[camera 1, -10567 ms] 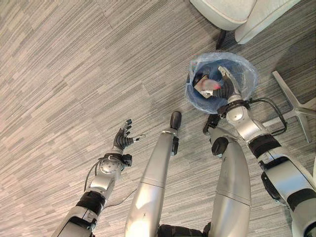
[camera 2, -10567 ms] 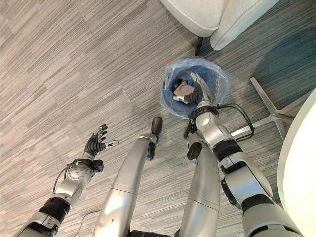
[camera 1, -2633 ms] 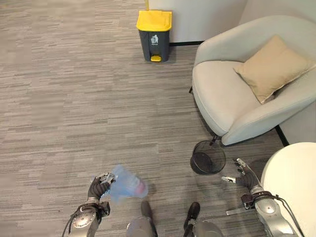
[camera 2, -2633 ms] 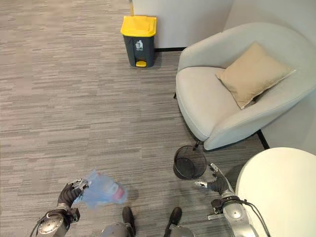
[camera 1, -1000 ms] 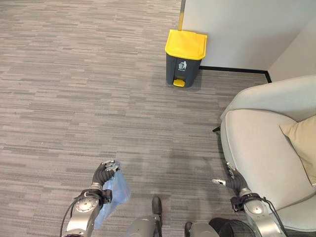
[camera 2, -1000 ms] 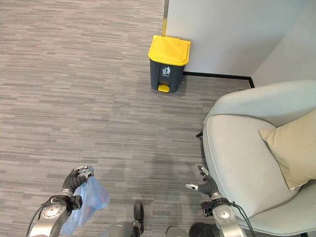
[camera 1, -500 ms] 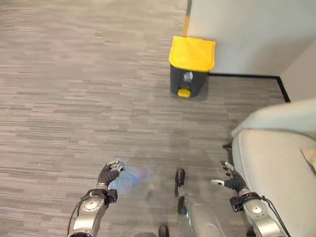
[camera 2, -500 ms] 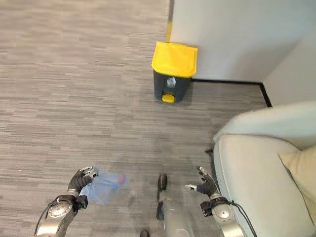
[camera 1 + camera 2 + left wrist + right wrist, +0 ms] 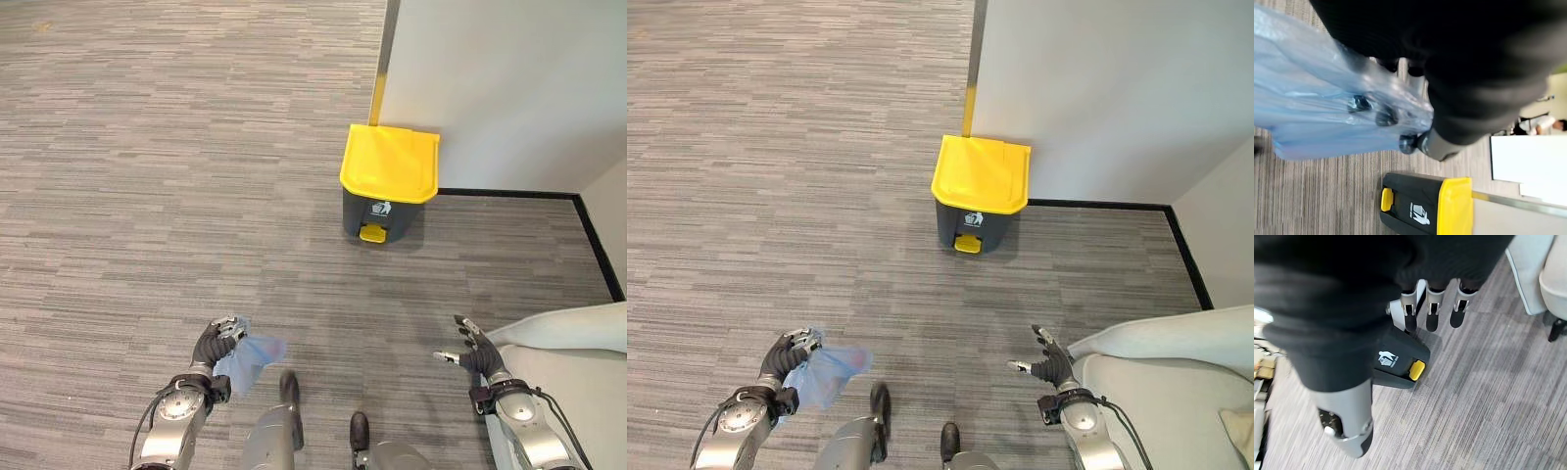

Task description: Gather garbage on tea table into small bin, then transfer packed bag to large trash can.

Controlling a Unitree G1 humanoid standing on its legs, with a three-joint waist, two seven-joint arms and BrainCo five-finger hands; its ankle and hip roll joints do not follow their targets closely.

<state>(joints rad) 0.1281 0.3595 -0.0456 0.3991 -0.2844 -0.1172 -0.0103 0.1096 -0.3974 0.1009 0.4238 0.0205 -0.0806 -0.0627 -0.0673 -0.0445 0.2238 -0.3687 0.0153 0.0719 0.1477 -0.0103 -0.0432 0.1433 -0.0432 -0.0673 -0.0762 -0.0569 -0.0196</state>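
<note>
My left hand (image 9: 211, 345) is low at the left, fingers curled round the gathered top of a translucent blue trash bag (image 9: 251, 355) that hangs beside it. The left wrist view shows dark fingertips (image 9: 1386, 116) pressed into the blue bag (image 9: 1312, 112). Ahead, against a white wall, stands the large dark trash can (image 9: 386, 196) with its yellow lid (image 9: 981, 173) closed and a yellow pedal (image 9: 372, 233) at its base. At the lower right, my right hand (image 9: 475, 352) is open and holds nothing, fingers (image 9: 1431, 313) straight.
Grey striped carpet (image 9: 147, 176) stretches between me and the can. A white wall (image 9: 509, 88) with a black skirting runs behind it. A pale armchair edge (image 9: 568, 343) sits close by my right hand.
The view has shifted as I walked: the yellow-lidded can now sits lower and closer. The blue bag has swung in nearer my left hand. The right hand stays open.
</note>
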